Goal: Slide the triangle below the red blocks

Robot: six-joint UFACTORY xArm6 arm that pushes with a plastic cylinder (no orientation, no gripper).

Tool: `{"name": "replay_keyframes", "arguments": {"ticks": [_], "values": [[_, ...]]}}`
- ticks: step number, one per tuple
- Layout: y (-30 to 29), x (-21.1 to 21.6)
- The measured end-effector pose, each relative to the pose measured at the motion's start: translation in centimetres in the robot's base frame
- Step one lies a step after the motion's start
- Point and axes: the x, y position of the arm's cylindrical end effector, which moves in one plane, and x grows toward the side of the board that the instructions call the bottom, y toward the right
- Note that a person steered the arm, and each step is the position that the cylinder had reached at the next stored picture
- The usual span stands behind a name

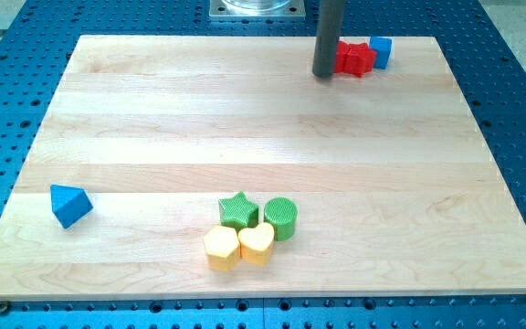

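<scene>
A blue triangle (69, 204) lies near the view's left edge of the wooden board (245, 119), low down. Red blocks (355, 58) sit at the view's top right, close together, their shapes hard to tell apart; a blue cube (381, 51) touches them on the right. My tip (323, 75) is at the end of the dark rod, just left of the red blocks and touching or nearly touching them. It is far from the blue triangle.
A green star (238, 210), a green cylinder (281, 217), a yellow hexagon-like block (222, 248) and a yellow heart (257, 243) cluster at the view's bottom centre. A blue perforated table surrounds the board.
</scene>
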Motion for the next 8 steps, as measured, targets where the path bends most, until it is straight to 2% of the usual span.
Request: {"name": "replay_keyframes", "arguments": {"ticks": [1, 3, 4, 6, 7, 8], "values": [[-2.2, 5.8], [-10.7, 19.1], [-17.1, 21.8], [-21.1, 26.2], [-25.8, 27.8], [-29.1, 27.6]]}}
